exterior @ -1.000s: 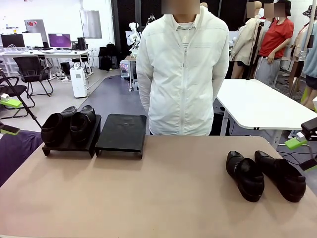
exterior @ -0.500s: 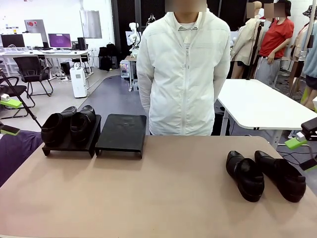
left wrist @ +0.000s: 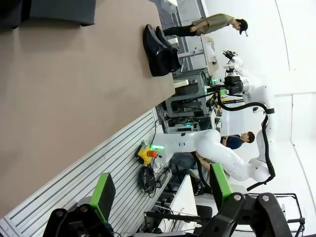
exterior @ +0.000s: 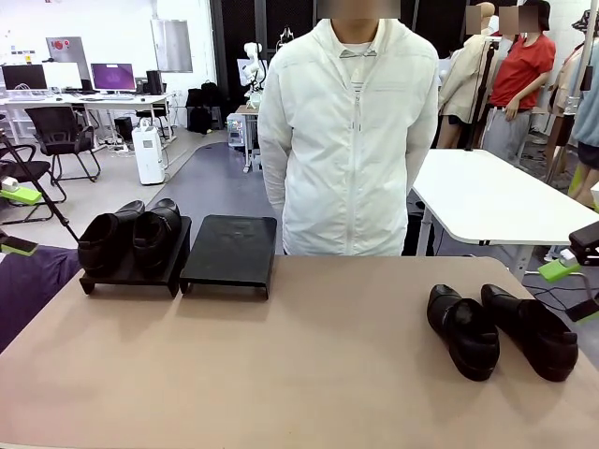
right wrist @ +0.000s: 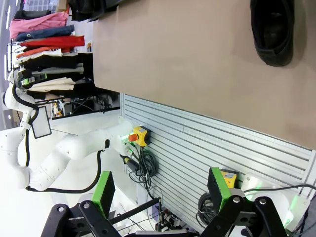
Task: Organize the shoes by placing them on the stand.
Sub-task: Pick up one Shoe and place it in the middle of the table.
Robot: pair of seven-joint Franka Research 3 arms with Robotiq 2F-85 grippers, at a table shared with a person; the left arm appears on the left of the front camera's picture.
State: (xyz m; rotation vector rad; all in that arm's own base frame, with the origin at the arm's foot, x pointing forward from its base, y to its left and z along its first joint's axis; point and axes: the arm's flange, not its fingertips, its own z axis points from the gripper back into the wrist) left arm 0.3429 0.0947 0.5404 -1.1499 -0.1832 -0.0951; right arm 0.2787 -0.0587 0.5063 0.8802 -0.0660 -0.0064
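Two glossy black shoes [exterior: 131,234] sit side by side on the left stand platform [exterior: 128,273]. The matching right platform [exterior: 229,248] beside it is bare. Another two black shoes [exterior: 463,329] [exterior: 531,329] lie on the table at the right, also seen in the left wrist view as a pair of shoes [left wrist: 160,44]. One shoe [right wrist: 272,29] shows in the right wrist view. My left gripper [exterior: 14,220] [left wrist: 162,190] hangs open off the table's left edge. My right gripper [exterior: 576,290] [right wrist: 160,190] hangs open off the right edge, beyond the loose shoes.
A person in a white jacket [exterior: 348,140] stands at the far edge of the tan table [exterior: 299,374], arms behind the back. A white table [exterior: 487,201] stands behind on the right. Office chairs and desks are far off at the left.
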